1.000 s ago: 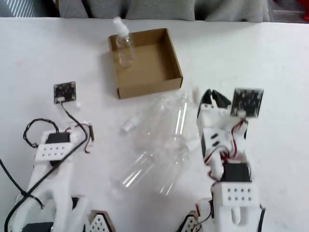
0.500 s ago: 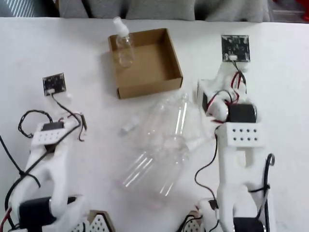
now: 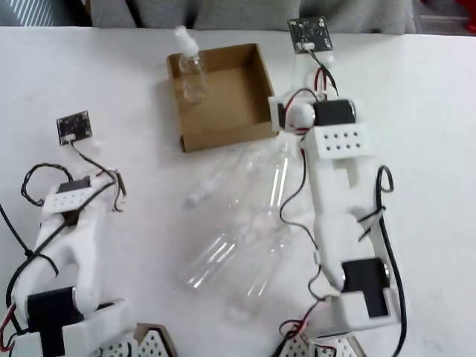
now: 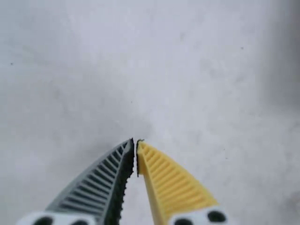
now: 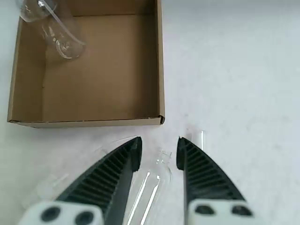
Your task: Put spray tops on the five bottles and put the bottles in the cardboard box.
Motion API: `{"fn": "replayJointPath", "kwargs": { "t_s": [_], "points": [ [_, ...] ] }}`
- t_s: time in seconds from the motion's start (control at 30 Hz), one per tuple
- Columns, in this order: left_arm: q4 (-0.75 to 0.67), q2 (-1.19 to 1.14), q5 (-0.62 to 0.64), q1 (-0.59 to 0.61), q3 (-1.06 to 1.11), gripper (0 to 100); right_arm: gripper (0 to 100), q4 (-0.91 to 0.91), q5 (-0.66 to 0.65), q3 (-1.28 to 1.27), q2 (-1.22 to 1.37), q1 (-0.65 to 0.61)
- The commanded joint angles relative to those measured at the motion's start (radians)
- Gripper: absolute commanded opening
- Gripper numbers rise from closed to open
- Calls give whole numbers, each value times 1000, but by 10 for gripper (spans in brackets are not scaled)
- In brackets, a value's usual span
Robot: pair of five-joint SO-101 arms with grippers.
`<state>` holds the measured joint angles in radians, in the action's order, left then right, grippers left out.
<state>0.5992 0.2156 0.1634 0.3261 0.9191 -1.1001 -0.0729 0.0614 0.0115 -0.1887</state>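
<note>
The cardboard box sits at the far middle of the table. One clear bottle with a spray top leans in its far left corner and is seen again as a bottle in the box. Several clear bottles lie in a heap in front of the box. My right gripper is open just short of the box's near right corner, its fingers either side of a lying bottle's neck. My left gripper is shut and empty above bare table.
A small white spray top lies left of the bottle heap. The left arm stands at the left side, the right arm stretches along the heap's right side. The table edge runs behind the box.
The right arm has stretched away from its base, from beside the heap up to the box's near right corner. The left arm has shifted slightly farther and to the left.
</note>
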Motion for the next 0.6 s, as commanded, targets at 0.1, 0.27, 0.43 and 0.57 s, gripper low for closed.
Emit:
{"fn": "replayJointPath", "kwargs": {
  "t_s": [0.1, 0.27, 0.43, 0.57],
  "points": [
    [2, -2, -3, 10, -52, 24, 105, -87, -121, 298, 277, -10],
    [-2, -2, -3, 7, -52, 24, 105, -140, -166, 473, 443, -16],
    [-35, -4, -3, 7, -43, 24, 105, -185, -167, 631, 572, -22],
    [-38, -4, -3, 7, -43, 24, 105, -189, -167, 730, 668, -19]
  ]
}}
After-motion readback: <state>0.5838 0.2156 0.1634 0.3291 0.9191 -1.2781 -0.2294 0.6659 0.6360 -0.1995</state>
